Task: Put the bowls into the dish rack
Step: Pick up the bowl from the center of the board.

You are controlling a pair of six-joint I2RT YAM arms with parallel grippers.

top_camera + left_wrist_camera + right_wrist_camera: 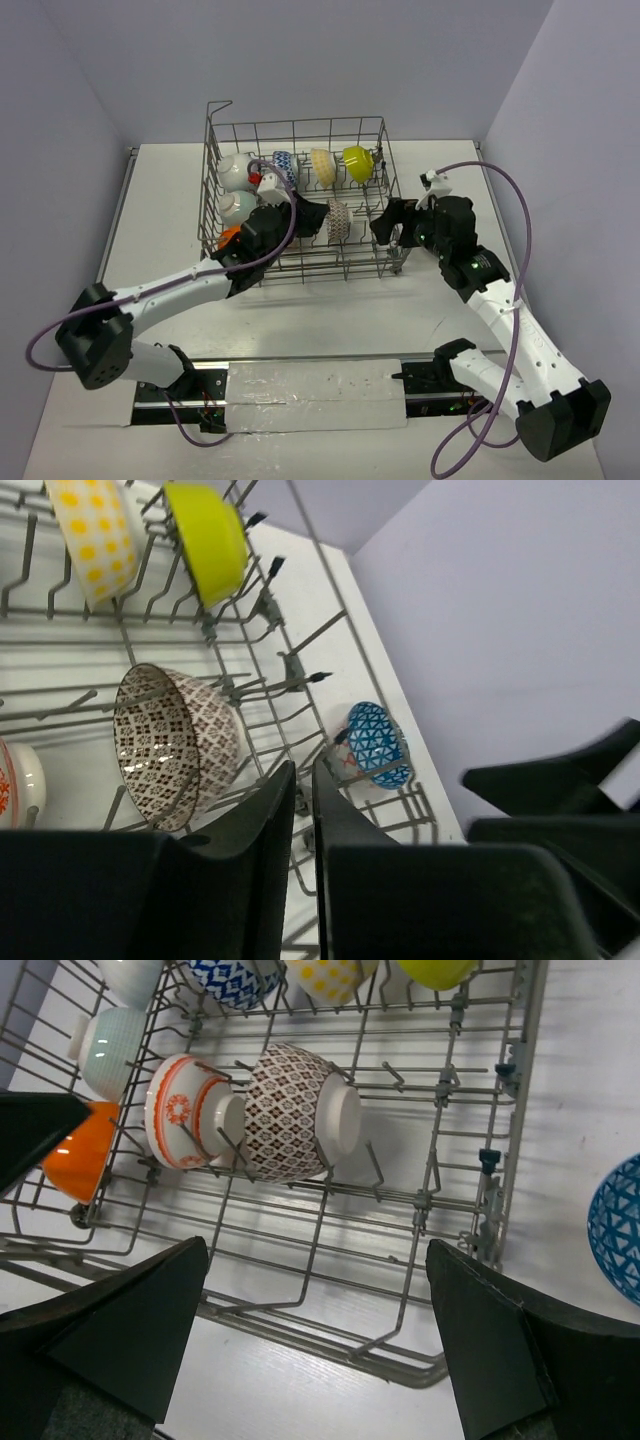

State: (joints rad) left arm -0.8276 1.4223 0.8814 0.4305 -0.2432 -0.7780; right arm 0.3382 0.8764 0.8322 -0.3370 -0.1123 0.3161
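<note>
The grey wire dish rack (296, 121) holds several bowls on edge: lime (358, 163), pale yellow (322, 165), dark-blue patterned (285, 164), white (234, 172), orange (229, 236) and brown-patterned (338, 220). My left gripper (310, 218) is above the rack near the brown-patterned bowl (175, 745). Its jaws (303, 772) are parted by a narrow slit with nothing between them. A blue-white bowl (620, 1225) sits on the table just right of the rack. My right gripper (318, 1260) hangs wide open and empty over the rack's front right corner (420, 1365).
A red-white bowl (185, 1110) stands beside the brown-patterned one (300, 1110) in the rack's middle row. The rack's front rows of tines (330, 1250) hold nothing. Grey walls close in the white table (330, 310) on three sides.
</note>
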